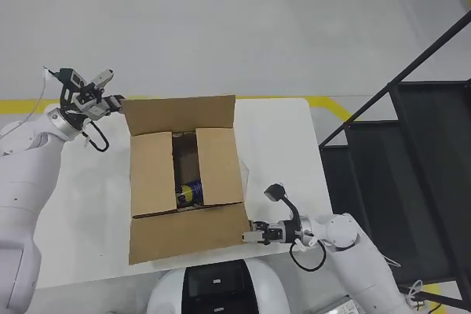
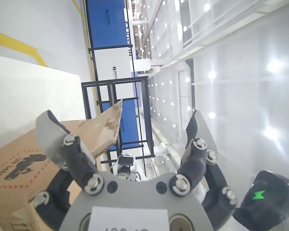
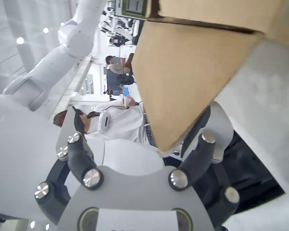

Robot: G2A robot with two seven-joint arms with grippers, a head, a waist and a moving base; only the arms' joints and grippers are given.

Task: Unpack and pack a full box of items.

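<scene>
Box (image 1: 153, 174) stands mid-desk (image 1: 86, 212); far flap (image 1: 180, 114) and near flap (image 1: 184, 231) are folded out; side flaps lie partly over the opening; a blue and yellow can (image 1: 190, 192) shows in the gap between them. Left pincer (image 1: 110, 94) is at the far flap's left corner, fingers spread, pinching nothing; right pincer (image 1: 253, 232) is at the near flap's right corner, fingers spread, the corner between them.

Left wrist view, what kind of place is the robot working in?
Probably a factory-style robot test hall: a yellow floor line, blue partition panels on black frames, and long rows of ceiling lights.
</scene>
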